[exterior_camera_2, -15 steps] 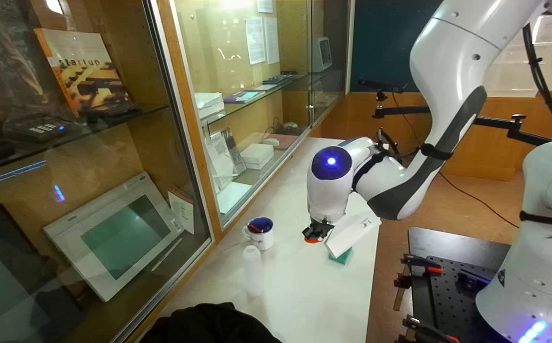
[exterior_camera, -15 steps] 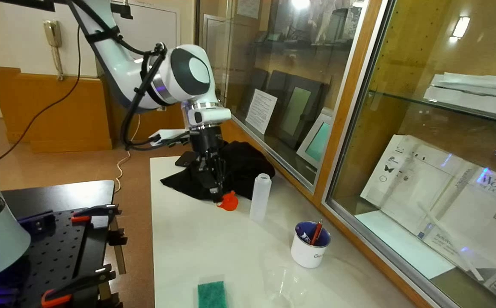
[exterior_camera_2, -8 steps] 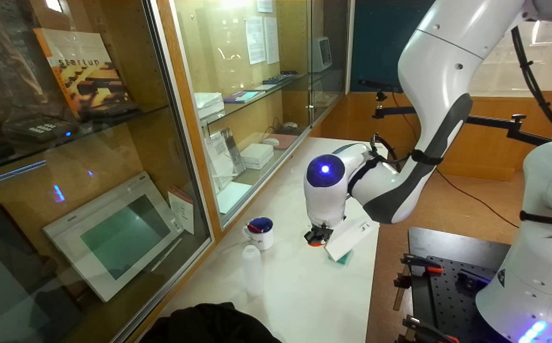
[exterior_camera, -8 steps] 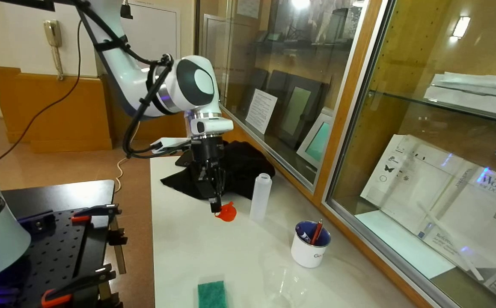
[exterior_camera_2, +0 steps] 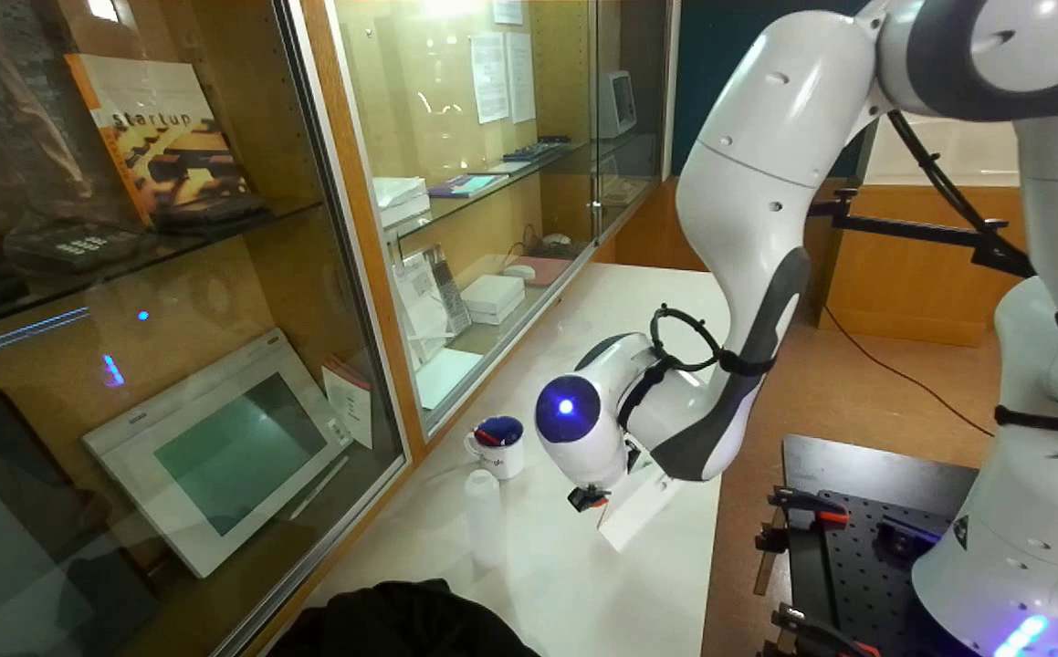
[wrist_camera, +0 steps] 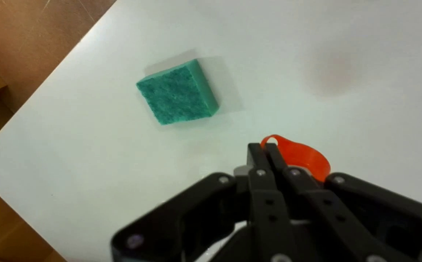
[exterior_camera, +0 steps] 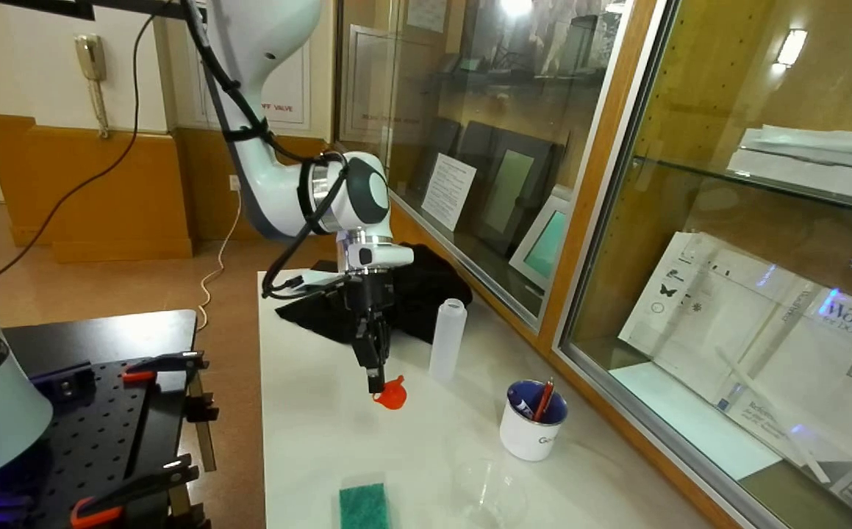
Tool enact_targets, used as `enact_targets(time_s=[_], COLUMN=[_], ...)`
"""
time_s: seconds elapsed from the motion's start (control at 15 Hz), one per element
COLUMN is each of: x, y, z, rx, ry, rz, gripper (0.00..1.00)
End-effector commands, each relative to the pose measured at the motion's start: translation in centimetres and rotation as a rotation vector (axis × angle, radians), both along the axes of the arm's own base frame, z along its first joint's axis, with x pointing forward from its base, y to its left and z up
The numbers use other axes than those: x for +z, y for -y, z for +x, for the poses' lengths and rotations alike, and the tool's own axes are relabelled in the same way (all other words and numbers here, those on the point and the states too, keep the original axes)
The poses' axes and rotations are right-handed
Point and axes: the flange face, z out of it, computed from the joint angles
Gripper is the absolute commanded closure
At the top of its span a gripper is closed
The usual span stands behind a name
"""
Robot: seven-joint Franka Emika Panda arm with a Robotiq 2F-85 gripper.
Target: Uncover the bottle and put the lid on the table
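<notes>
Orange-red and apparently cup-shaped, the lid [wrist_camera: 307, 156] ends in 1 small loop [wrist_camera: 272, 136] pinched by the tool [wrist_camera: 264, 145].

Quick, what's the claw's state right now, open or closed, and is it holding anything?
Claw: closed, holding the red lid by its looped end.
</notes>
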Motion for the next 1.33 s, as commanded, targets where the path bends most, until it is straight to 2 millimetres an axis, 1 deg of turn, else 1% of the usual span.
enact_targets(time_s=[0.0, 0.27, 0.53, 0.6, 0.67, 0.8, 0.87, 1.07, 1.27], x=[-3.4, -6.7, -9.1, -9.3, -9.2, -7.5, -6.6, -3.0, 0.9], y=[-1.3, -2.5, -2.9, -3.0, -3.1, -3.3, -3.5, -3.7, -3.7], z=[1.5, 1.4, 1.3, 1.3, 1.2, 0.3, -0.1, -2.4, -4.9], rx=[0.017, 0.04, 0.051, 0.054, 0.055, 0.062, 0.069, 0.088, 0.14], ry=[-0.003, -0.009, -0.031, -0.034, -0.033, -0.006, 0.013, 0.081, 0.129], rz=[-0.081, -0.122, -0.146, -0.151, -0.157, -0.16, -0.162, -0.158, -0.107], gripper=[0.99, 0.99, 0.99, 0.71, 0.7, 0.56, 0.48, 0.26, 0.04])
